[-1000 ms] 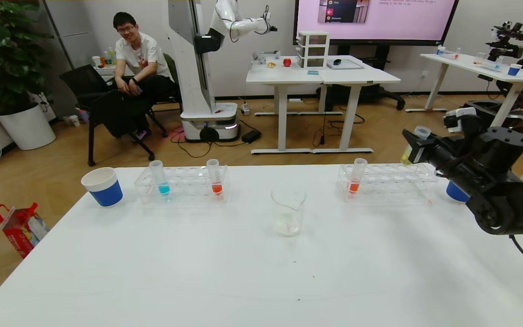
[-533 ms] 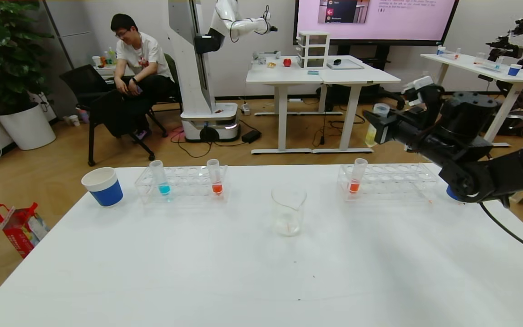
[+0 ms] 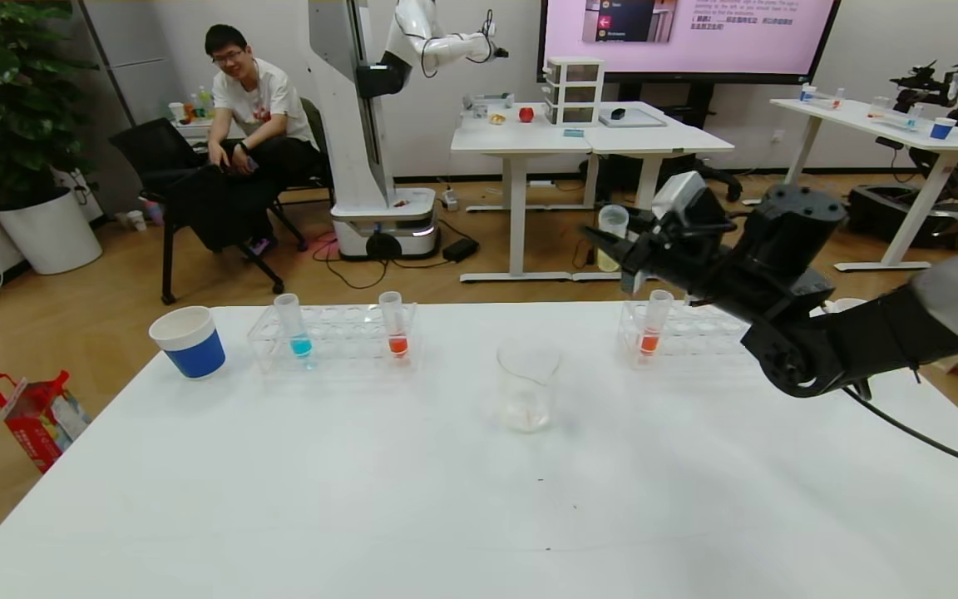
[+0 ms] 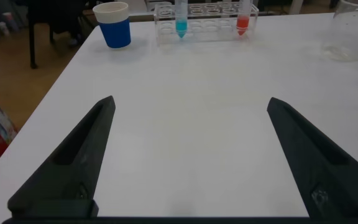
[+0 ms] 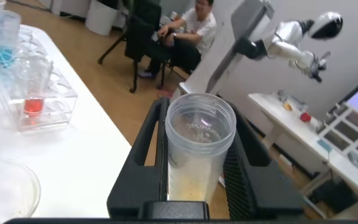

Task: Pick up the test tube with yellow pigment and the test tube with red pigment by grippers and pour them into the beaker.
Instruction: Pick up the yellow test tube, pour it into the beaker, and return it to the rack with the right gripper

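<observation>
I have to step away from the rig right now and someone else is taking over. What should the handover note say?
Right tool: shut on the test tube with yellow pigment, held upright in the air, behind and to the right of the beaker, above the table's far edge.
Left tool: open, holding nothing, low over the near left part of the table.
A test tube with red pigment stands in the left rack, another in the right rack.
Done: yellow tube picked up.
Left: pour yellow into the beaker, then pick up and pour red.
</observation>
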Robot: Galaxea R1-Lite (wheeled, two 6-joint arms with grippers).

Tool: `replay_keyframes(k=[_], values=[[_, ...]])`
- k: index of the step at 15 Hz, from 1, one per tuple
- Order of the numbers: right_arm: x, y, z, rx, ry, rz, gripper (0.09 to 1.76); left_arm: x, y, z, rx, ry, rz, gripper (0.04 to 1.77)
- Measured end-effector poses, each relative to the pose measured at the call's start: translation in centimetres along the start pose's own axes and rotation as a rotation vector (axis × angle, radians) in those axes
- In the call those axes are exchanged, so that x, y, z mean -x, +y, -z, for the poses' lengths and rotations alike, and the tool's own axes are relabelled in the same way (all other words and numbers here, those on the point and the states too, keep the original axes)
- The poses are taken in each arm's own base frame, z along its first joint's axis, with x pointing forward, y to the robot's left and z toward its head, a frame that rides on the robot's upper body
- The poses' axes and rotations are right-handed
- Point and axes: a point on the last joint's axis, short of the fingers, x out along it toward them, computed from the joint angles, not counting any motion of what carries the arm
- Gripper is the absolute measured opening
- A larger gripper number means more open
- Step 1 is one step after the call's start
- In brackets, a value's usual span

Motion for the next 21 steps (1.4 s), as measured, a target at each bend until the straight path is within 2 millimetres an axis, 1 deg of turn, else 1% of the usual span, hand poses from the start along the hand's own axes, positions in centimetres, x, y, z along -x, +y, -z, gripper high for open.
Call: replay_keyframes(k=[3, 6, 12, 15, 19, 21], values=[[-0.9, 2.0, 0.9, 0.137, -0.053, -0.069, 0.51, 0.0, 0.0, 0.0, -0.001, 0.000, 0.000, 1.71], [-1.3, 3.2, 2.0, 0.290, -0.102, -0.172, 0.51, 0.0, 0.0, 0.0, 0.000, 0.000, 0.000, 1.71], [-1.6, 4.5, 2.9, 0.497, -0.150, -0.237, 0.51, 0.0, 0.0, 0.0, -0.001, 0.000, 0.000, 1.71], [-2.2, 5.3, 3.0, 0.587, -0.193, -0.261, 0.51, 0.0, 0.0, 0.0, -0.001, 0.000, 0.000, 1.71], [-2.7, 6.0, 3.7, 0.711, -0.234, -0.287, 0.51, 0.0, 0.0, 0.0, 0.000, 0.000, 0.000, 1.71], [-2.9, 5.9, 4.2, 0.751, -0.237, -0.289, 0.51, 0.0, 0.0, 0.0, 0.000, 0.000, 0.000, 1.71]])
